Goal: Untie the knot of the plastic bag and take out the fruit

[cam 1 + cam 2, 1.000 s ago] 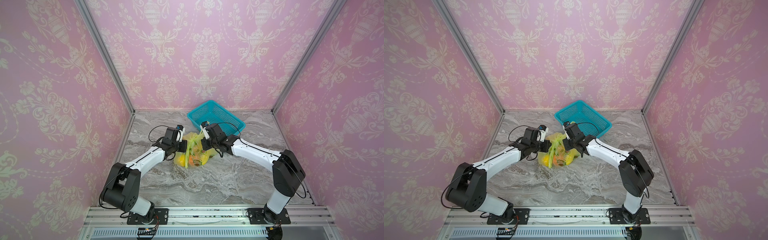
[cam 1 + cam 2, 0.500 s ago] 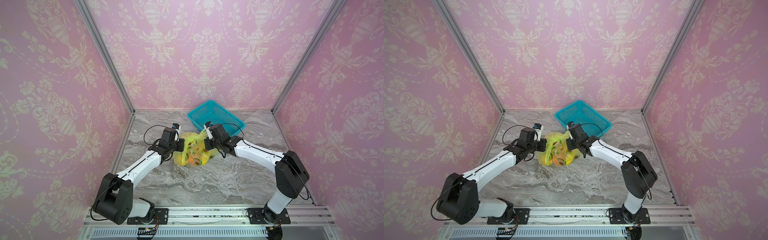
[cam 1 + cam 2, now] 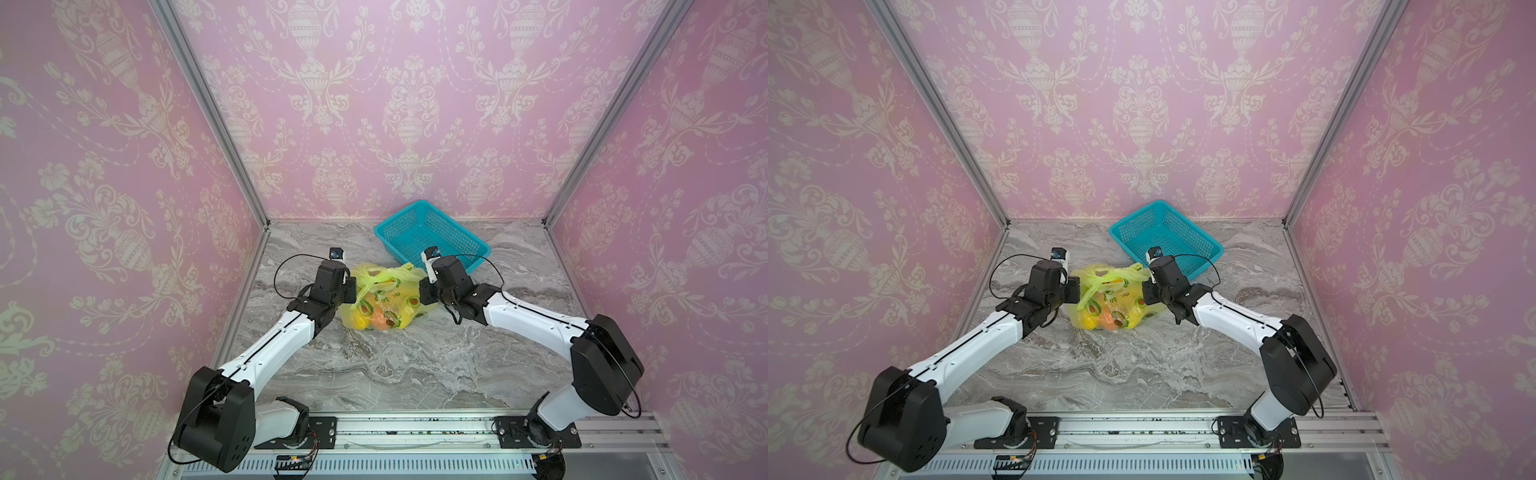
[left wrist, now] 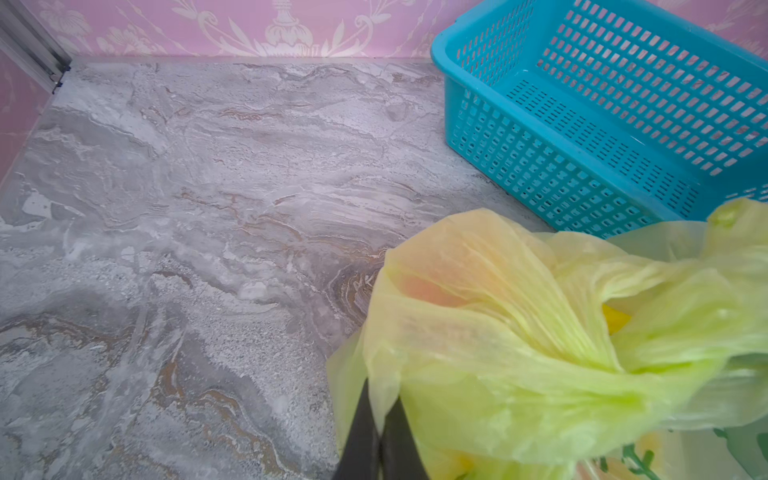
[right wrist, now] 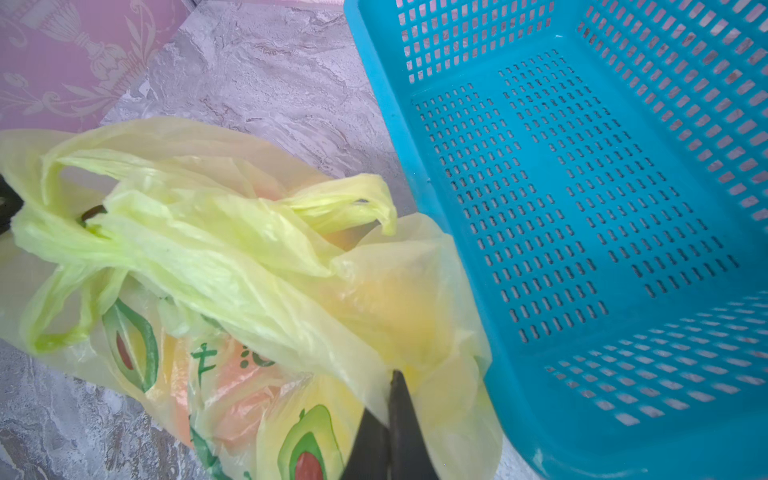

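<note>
Stage of the task: bag gripped on both sides, contents not yet removed.

The left gripper [image 4: 380, 401] has its jaws pressed together on a fold of thin film at the left edge of the plastic bag [image 3: 386, 301]. The right gripper [image 5: 388, 401] is likewise clamped on a fold at the bag's right edge, next to the basket. Between them the film is drawn sideways.

The knot [image 3: 1106, 279], a bunched yellow-green strip with loop ends, lies across the top of the bag. It looks slack, but whether it is fully undone cannot be told from these views.

The fruit [image 3: 1104, 318] shows only through the film as orange and yellow shapes. No piece lies outside the bag. The judgement is that the untying is at best partly done, and that opening the mouth and lifting out every piece remain.

The teal basket [image 5: 374, 104] stands just beyond the bag on the far right and has nothing in it.

The bag rests slightly left of centre, towards the far side of a grey marble-patterned table [image 3: 395, 365]. Pink wallpaper [image 3: 374, 104] with a pale ornamental print covers three walls. These are joined by aluminium posts [image 3: 210, 112], and a metal rail [image 3: 415, 428] at the near edge carries both arm bases.
</note>
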You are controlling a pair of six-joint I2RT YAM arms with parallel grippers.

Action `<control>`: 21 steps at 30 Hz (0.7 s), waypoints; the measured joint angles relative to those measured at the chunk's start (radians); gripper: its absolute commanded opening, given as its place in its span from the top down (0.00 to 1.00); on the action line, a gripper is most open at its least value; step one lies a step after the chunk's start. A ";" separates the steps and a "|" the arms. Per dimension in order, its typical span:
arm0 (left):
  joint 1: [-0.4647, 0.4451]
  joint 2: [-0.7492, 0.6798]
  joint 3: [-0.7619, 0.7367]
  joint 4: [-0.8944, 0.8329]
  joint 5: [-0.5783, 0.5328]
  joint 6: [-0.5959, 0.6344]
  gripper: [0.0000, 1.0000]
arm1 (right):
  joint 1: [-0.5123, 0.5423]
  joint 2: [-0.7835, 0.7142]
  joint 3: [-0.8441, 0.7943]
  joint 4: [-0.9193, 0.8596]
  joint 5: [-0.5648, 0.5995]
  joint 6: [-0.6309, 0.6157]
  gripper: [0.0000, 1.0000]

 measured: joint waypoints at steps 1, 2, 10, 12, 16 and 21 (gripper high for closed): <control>0.005 -0.006 -0.004 0.000 -0.008 -0.003 1.00 | 0.000 -0.011 -0.014 0.009 0.006 0.003 1.00; 0.011 -0.011 -0.007 -0.001 -0.014 -0.005 1.00 | 0.000 -0.023 -0.027 0.018 0.011 0.006 1.00; 0.104 -0.045 -0.040 0.001 0.009 -0.053 1.00 | -0.010 -0.110 -0.146 0.137 0.038 0.050 1.00; 0.130 -0.055 -0.049 0.002 0.033 -0.066 1.00 | -0.012 -0.121 -0.174 0.171 0.038 0.067 1.00; 0.169 -0.079 -0.087 0.017 0.074 -0.093 1.00 | -0.020 -0.132 -0.216 0.225 0.038 0.094 1.00; 0.205 -0.082 -0.109 0.049 0.153 -0.129 1.00 | -0.044 -0.143 -0.267 0.289 0.034 0.136 1.00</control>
